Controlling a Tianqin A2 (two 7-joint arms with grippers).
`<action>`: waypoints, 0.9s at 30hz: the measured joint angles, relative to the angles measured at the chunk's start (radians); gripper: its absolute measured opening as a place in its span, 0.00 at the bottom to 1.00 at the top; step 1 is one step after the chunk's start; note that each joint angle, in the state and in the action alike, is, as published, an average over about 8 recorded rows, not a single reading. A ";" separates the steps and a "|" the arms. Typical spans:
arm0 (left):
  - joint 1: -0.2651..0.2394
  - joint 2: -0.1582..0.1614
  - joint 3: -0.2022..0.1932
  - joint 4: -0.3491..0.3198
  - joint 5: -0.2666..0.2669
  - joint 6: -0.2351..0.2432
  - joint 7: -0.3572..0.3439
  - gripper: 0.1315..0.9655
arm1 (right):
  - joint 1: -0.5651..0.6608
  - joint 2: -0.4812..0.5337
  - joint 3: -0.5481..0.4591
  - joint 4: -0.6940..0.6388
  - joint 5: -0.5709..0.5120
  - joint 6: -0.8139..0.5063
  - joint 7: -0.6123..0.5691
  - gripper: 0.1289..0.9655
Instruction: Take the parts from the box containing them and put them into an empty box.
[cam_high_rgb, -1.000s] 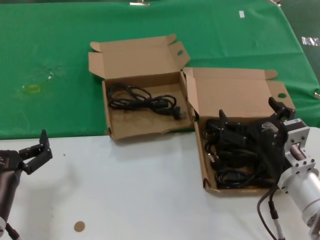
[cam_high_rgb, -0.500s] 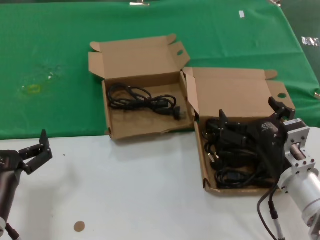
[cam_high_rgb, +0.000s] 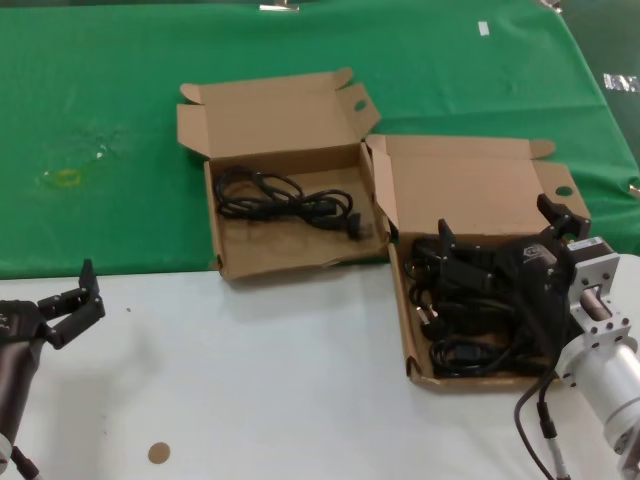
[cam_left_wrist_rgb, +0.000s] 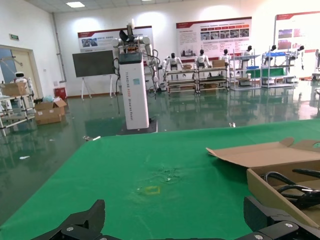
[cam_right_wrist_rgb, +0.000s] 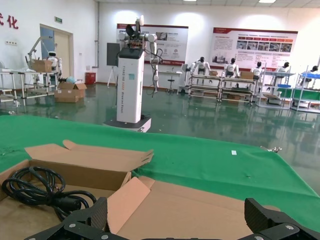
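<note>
The parts, black coiled power cables (cam_high_rgb: 455, 330), fill the box containing them (cam_high_rgb: 404, 310) on the right. My right gripper (cam_high_rgb: 500, 230) hangs open just over that pile with nothing between its fingers; in the right wrist view the right gripper (cam_right_wrist_rgb: 177, 222) faces this box's folded-back lid (cam_right_wrist_rgb: 195, 210). The other box (cam_high_rgb: 290, 264) stands to the left on the green cloth, and one cable bundle (cam_high_rgb: 285, 200) lies in it, also seen as the coil (cam_right_wrist_rgb: 35, 187). My left gripper (cam_high_rgb: 70, 295) is parked open at the near left over the white table, and the left gripper (cam_left_wrist_rgb: 175, 222) holds nothing.
A green cloth (cam_high_rgb: 100, 100) covers the far half of the table, with a yellowish mark (cam_high_rgb: 65, 178) on it. The near half is white tabletop (cam_high_rgb: 250, 380) with a small brown disc (cam_high_rgb: 158, 453). Both lids lie folded back behind the boxes.
</note>
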 joint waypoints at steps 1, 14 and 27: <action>0.000 0.000 0.000 0.000 0.000 0.000 0.000 1.00 | 0.000 0.000 0.000 0.000 0.000 0.000 0.000 1.00; 0.000 0.000 0.000 0.000 0.000 0.000 0.000 1.00 | 0.000 0.000 0.000 0.000 0.000 0.000 0.000 1.00; 0.000 0.000 0.000 0.000 0.000 0.000 0.000 1.00 | 0.000 0.000 0.000 0.000 0.000 0.000 0.000 1.00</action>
